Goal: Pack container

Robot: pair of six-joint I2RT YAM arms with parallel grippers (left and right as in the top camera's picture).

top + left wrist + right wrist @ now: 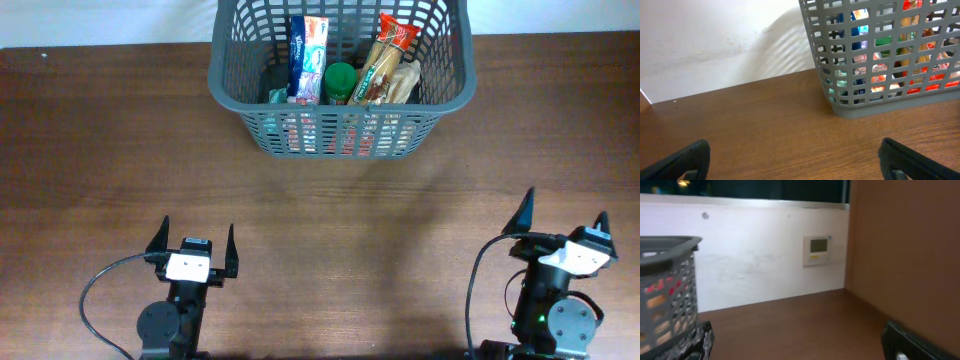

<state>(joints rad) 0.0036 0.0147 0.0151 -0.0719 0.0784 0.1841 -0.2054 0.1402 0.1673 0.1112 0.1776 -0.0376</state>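
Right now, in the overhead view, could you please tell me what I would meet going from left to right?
Left gripper → blue and white box → green-capped bottle → tan snack packet with a red top → right gripper. The middle three stand inside the grey container.

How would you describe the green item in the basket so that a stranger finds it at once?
Find the grey lattice basket at the far edge of the table. Inside, a round green top sits between the upright blue box and the long tan packets. It alone is green and round.
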